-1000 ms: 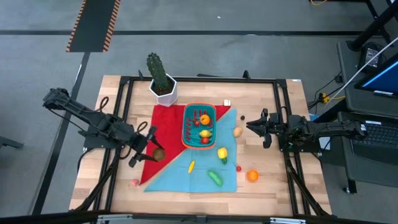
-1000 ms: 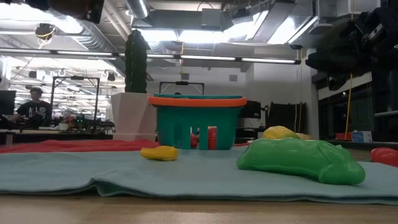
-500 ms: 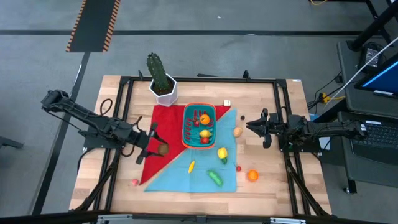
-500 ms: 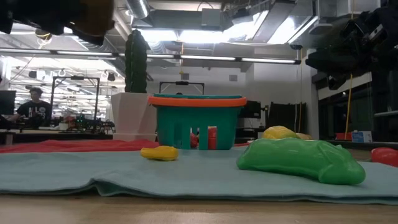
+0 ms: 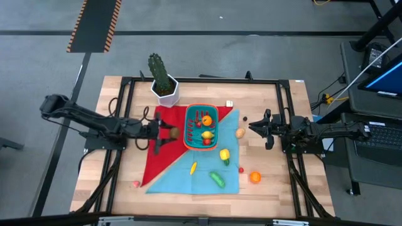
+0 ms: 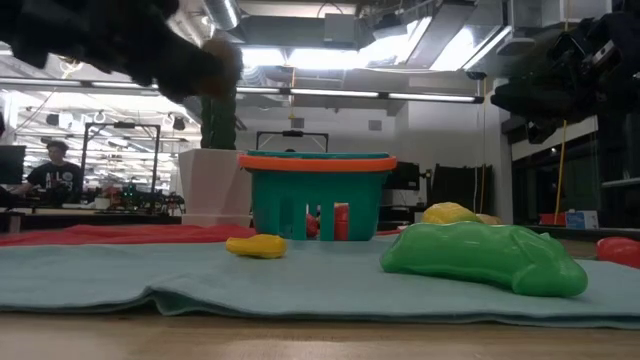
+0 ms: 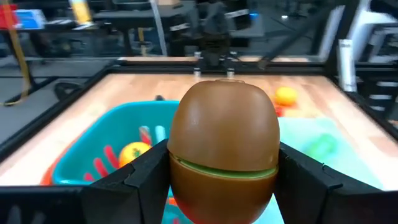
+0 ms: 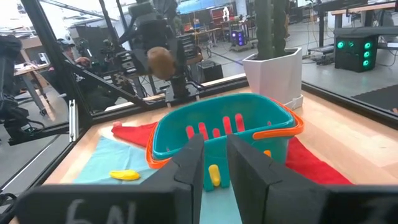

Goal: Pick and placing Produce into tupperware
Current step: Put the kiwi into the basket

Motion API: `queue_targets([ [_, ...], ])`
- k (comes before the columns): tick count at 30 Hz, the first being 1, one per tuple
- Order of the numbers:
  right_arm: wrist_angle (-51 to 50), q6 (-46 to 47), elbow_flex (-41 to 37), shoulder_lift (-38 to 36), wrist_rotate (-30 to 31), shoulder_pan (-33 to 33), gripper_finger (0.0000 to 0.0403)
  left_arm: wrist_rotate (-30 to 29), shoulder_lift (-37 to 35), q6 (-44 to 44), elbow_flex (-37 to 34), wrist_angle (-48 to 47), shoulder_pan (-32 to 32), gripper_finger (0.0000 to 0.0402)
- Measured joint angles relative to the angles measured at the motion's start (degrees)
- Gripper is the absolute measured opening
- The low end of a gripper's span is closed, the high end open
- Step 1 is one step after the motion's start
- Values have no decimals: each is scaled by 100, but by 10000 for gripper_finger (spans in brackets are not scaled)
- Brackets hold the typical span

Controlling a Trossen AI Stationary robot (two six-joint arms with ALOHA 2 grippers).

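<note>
Starting at your left, the left gripper point(image 5: 168, 132) is clamping a whole brown kiwi between its two fingers point(image 7: 146, 180), green cut band showing, and is holding it in the air over the red cloth point(image 5: 164, 147), just left of the teal tupperware point(image 5: 191, 119). You are seeing that orange-rimmed container sitting where the red cloth meets the light blue cloth point(image 5: 201, 176), with an orange piece point(image 5: 206, 120), a yellow piece point(image 5: 206, 134) and red pieces inside. Behind it, at the far left of the cloths, a cactus in a white pot point(image 5: 162, 80) is standing upright. Moving right, loose produce is lying on the blue cloth: a yellow banana point(image 5: 193, 167), a green cucumber point(image 5: 217, 179) and a yellow pepper point(image 5: 224, 154). On the bare wooden table point(image 5: 270, 188) an orange point(image 5: 255, 177) is resting. At your right, the right gripper point(image 5: 254, 127) is waiting above the wood, fingers point(image 8: 186, 171) drawn nearly together, holding nothing.
</note>
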Motion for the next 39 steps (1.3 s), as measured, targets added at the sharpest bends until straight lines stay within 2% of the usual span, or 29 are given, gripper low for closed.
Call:
queue_targets([
  [7, 2, -270, 0, 2, 17, 1, 73, 215, 654, -101, 0, 744, 635, 224],
  [14, 2, -567, 0, 0, 21, 0, 73, 513, 1205, -139, 22, 1391, 789, 224],
  [21, 2, -415, 1, 0, 17, 2, 73, 509, 1823, 295, 543, 1438, 789, 224],
  [30, 0, -413, 0, 0, 13, 0, 73, 640, 2403, 337, 1062, 1349, 789, 224],
  [32, 0, -413, 0, 0, 13, 2, 73, 691, 2459, 340, 1268, 1113, 801, 224],
  [39, -100, -411, 0, 0, -15, 0, 73, 881, 2684, 500, 2254, -689, 982, 224],
])
